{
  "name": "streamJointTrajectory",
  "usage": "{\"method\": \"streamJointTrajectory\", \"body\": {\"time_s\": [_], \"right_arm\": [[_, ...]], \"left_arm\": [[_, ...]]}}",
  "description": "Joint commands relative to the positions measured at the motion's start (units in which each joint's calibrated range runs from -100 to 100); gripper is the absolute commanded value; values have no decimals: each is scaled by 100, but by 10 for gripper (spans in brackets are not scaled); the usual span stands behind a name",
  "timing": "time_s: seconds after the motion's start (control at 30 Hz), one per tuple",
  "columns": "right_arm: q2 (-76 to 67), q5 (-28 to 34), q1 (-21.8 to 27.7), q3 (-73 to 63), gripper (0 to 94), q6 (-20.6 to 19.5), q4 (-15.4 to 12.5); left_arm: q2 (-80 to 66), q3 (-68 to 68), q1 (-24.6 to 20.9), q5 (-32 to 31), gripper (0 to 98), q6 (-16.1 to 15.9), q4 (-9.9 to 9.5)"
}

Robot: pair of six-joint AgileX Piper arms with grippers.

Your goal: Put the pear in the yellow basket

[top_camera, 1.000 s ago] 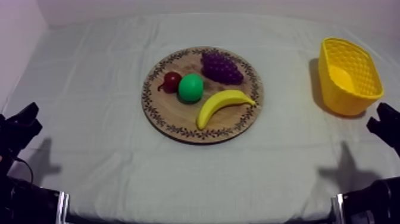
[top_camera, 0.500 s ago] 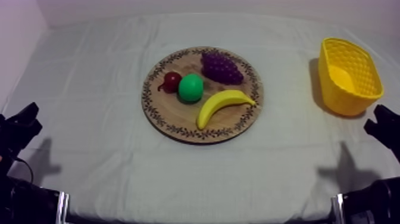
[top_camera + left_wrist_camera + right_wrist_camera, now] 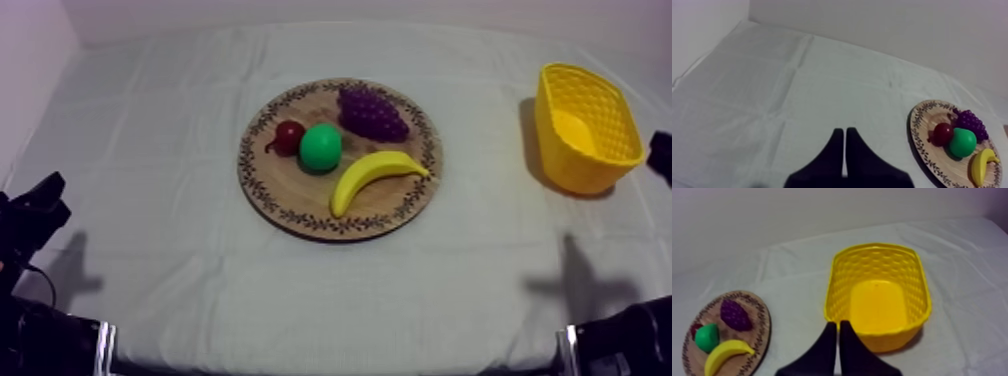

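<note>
A green pear [image 3: 320, 147] lies on the round wooden board [image 3: 300, 215], left of centre, between a small red fruit [image 3: 289, 136] and a banana [image 3: 375, 176]. Grapes [image 3: 372, 112] sit at the board's far side. The yellow basket [image 3: 586, 125] stands empty at the right. My left gripper [image 3: 38, 205] rests low at the left; in its wrist view the left gripper [image 3: 844, 131] is shut on nothing, with the pear [image 3: 962, 142] far off. My right gripper [image 3: 661, 152] hovers beside the basket; its own view shows the right gripper [image 3: 838, 324] shut just before the basket [image 3: 879, 293], the pear [image 3: 707, 337] well to the side.
Grey-white cloth covers the table, with wide bare room between the board and the basket. A wall runs along the far edge.
My right gripper has moved up off the table, staying beside the basket. The left arm and the fruit have not moved.
</note>
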Motion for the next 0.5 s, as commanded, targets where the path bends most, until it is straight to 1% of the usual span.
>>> {"method": "streamJointTrajectory", "body": {"time_s": [0.0,0.23,0.4,0.47], "right_arm": [[921,301,-37,-1499,2,-15,-58],[2416,1042,-281,-3553,2,-11,-359],[3333,1480,-612,-4564,2,-85,-507],[3659,1620,-793,-4849,2,-149,-522]], "left_arm": [[0,3,-1,-1,1,-1,2],[0,3,-1,-1,1,-1,2],[0,3,-1,-1,1,-1,2],[0,3,-1,-1,1,-1,2]]}}
